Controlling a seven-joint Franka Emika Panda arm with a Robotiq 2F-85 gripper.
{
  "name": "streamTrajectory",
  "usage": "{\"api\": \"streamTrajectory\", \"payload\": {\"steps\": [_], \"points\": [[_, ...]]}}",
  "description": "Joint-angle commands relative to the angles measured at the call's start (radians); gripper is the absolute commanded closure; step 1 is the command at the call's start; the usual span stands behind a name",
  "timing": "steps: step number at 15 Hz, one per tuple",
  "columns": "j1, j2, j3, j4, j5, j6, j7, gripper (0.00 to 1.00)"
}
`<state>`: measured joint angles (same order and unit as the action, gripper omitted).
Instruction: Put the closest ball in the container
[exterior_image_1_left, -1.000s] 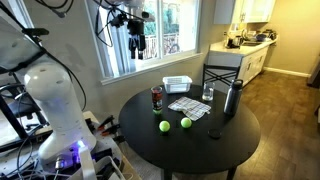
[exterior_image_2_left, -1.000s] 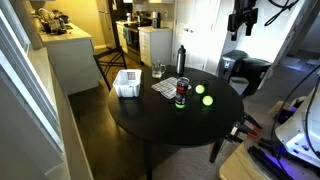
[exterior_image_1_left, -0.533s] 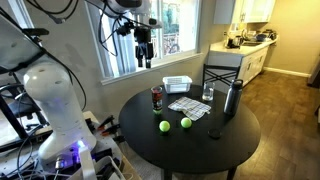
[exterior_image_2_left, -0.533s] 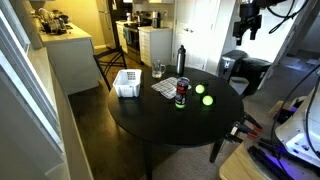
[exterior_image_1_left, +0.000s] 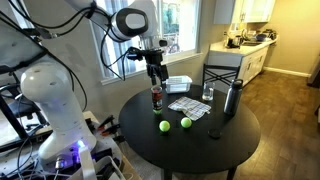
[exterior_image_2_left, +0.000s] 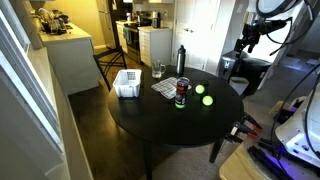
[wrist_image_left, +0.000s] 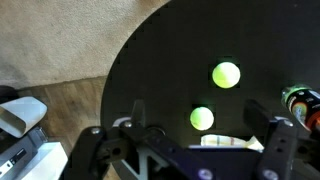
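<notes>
Two green balls lie on the round black table (exterior_image_1_left: 232, 142): one (exterior_image_1_left: 165, 126) and another (exterior_image_1_left: 185, 123). They also show in an exterior view (exterior_image_2_left: 207, 100), (exterior_image_2_left: 198, 89) and in the wrist view (wrist_image_left: 202, 118), (wrist_image_left: 226, 74). The white basket container (exterior_image_1_left: 177, 84) stands at the table's far side, also seen in an exterior view (exterior_image_2_left: 128, 84). My gripper (exterior_image_1_left: 155, 72) hangs open and empty in the air above the table, well above the balls. In the wrist view one ball lies between my open fingers (wrist_image_left: 200, 128), far below them.
A tennis ball can (exterior_image_1_left: 157, 97) stands near the balls. A checked cloth (exterior_image_1_left: 189, 105), a glass (exterior_image_1_left: 208, 94), a dark bottle (exterior_image_1_left: 232, 97) and a small dark object (exterior_image_1_left: 213, 134) are on the table. A chair (exterior_image_1_left: 222, 74) stands behind it.
My arm has come down from near the window and moved over the table, toward the can and balls. The gripper stays open. Nothing on the table has moved.
</notes>
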<state>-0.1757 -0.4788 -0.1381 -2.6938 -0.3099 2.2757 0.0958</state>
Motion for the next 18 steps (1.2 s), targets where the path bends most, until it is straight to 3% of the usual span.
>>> {"api": "streamTrajectory", "payload": {"steps": [1,5,10,13,14,18], "points": [[-0.035,0.133,0.044,-0.003,-0.049,0.221,0.053,0.00],[-0.027,0.254,0.108,0.055,-0.057,0.307,0.140,0.00],[-0.003,0.339,0.170,0.132,-0.113,0.307,0.239,0.00],[0.054,0.359,0.176,0.157,-0.071,0.223,0.155,0.00],[0.042,0.343,0.157,0.139,-0.083,0.271,0.190,0.00],[0.070,0.358,0.163,0.150,-0.083,0.239,0.188,0.00]]}}
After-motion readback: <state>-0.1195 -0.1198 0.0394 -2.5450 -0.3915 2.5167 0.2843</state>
